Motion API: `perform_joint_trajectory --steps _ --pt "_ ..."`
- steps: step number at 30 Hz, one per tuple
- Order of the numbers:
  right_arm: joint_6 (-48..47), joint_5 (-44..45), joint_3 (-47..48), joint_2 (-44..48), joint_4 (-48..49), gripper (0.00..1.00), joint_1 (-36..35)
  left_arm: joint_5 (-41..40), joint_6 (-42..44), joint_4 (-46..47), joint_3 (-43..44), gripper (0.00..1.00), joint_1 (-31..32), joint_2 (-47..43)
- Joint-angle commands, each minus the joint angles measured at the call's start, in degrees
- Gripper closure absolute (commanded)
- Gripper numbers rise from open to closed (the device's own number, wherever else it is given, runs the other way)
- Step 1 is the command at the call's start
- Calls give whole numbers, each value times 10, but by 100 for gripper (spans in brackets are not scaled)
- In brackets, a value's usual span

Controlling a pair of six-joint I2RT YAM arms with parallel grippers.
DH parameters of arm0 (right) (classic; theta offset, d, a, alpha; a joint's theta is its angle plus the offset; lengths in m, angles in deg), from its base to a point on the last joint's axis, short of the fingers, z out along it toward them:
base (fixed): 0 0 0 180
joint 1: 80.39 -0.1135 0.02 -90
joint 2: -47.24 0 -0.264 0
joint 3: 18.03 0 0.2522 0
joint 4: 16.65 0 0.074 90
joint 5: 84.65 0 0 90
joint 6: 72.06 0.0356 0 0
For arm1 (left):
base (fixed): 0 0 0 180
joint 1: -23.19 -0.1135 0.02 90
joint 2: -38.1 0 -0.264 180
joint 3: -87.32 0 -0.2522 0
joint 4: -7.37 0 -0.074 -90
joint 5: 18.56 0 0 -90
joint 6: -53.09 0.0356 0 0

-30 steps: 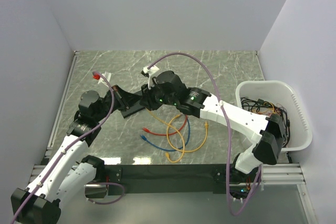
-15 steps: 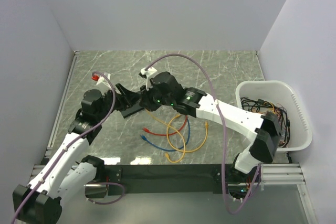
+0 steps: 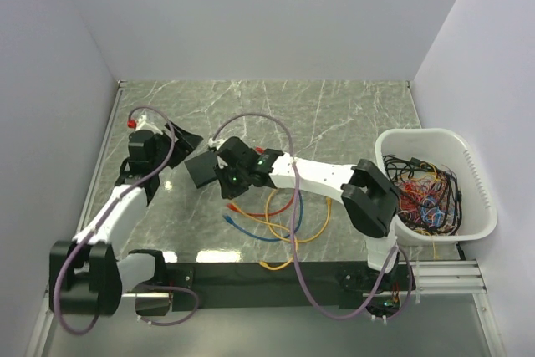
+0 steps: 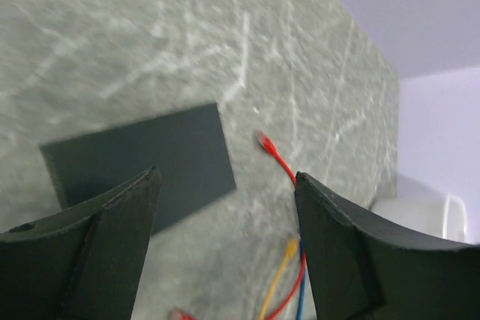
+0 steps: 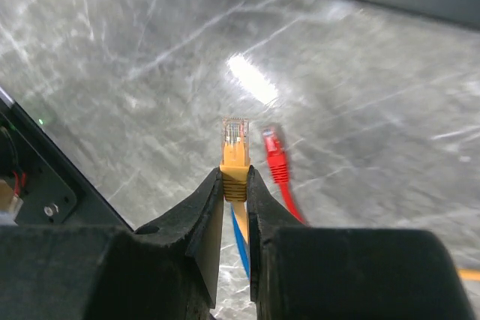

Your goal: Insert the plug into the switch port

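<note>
Right pincer (image 5: pixel 235 179): clenched on the orange plug (image 5: pixel 235 144). The fingers grip the orange boot just behind the clear tip. The tip projects forward of the fingers and is held above the table (image 5: pixel 112 50). A red plug (image 5: pixel 273 149) lies on the table just beside the orange one; no contact between the two is visible. A blue cable (image 5: pixel 238 236) shows below the held plug, between the fingers.

In the top view this pincer sits just beside the near right corner of the switch (image 3: pixel 203 168). Whether the plug touches the switch cannot be told.

Left pincer (image 4: pixel 225 185): released, fingers spread wide, nothing between them. It hangs above the table close to the left edge, with the switch in view through the gap.

Switch: lying flat in the left half of the table, about midway between the near and far edges, between the two pincers. Its sockets are too small to make out.

Loose cables (image 3: pixel 280 216) in orange, blue and red lie looped toward the middle of the near edge. A white tub (image 3: pixel 472 175) stands at the right edge and holds a tangle of wires.
</note>
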Motion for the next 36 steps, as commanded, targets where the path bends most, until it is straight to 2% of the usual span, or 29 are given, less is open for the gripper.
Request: perform_joint_trajectory --steps 1,10,19,27,30,36 --pt "14 -23 24 -26 5 100 -23 16 -11 94 -7 23 -51 69" --pt "28 -10 104 -136 -36 100 -30 57 16 223 12 22 -74 232" --pt "43 25 186 -200 -73 100 -28 104 34 260 26 22 -87 316" --pt "61 53 251 -242 -98 100 -19 157 35 267 19 26 -92 332" --pt "67 60 259 -245 -99 100 -12 162 37 252 16 29 -92 331" --pt "71 70 260 -245 -91 100 -5 152 38 230 -12 29 -92 304"
